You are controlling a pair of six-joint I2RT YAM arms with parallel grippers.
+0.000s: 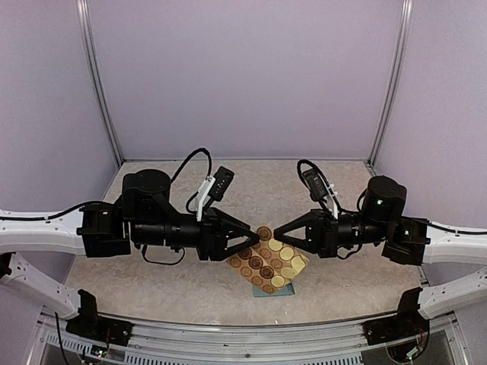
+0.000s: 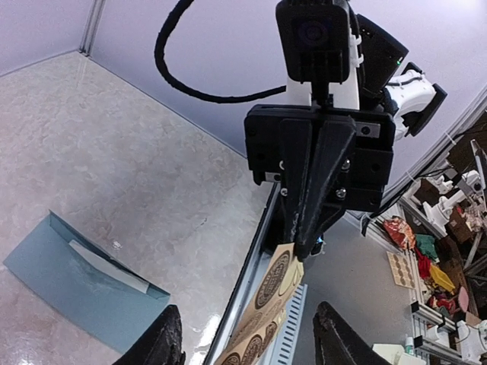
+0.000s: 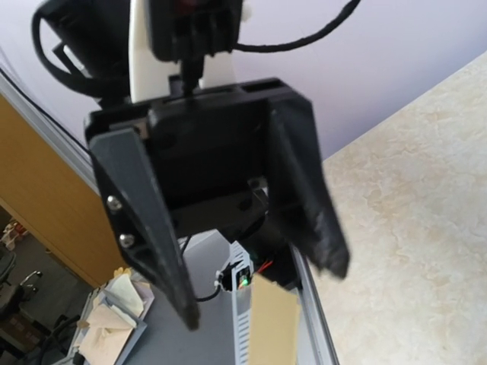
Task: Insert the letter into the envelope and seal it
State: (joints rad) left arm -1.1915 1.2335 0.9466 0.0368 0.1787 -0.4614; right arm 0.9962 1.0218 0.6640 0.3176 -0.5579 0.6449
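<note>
The teal-blue envelope (image 2: 76,285) lies flat on the table with a white strip (image 2: 106,266) showing at its opening. In the top view only a sliver of it (image 1: 268,291) shows under the yellow-tan sticker sheet (image 1: 266,262). My right gripper (image 1: 276,232) is shut on the upper edge of the sticker sheet (image 2: 274,293) and holds it above the table; the left wrist view shows its closed tips (image 2: 304,245). My left gripper (image 1: 254,236) faces it with its jaws open on either side of the sheet (image 2: 246,310), not touching it. No separate letter is in view.
The metal rail (image 1: 243,328) runs along the table's near edge, just below the envelope. The purple back wall (image 1: 243,76) and side walls enclose the table. Both arms meet at the middle front of the table.
</note>
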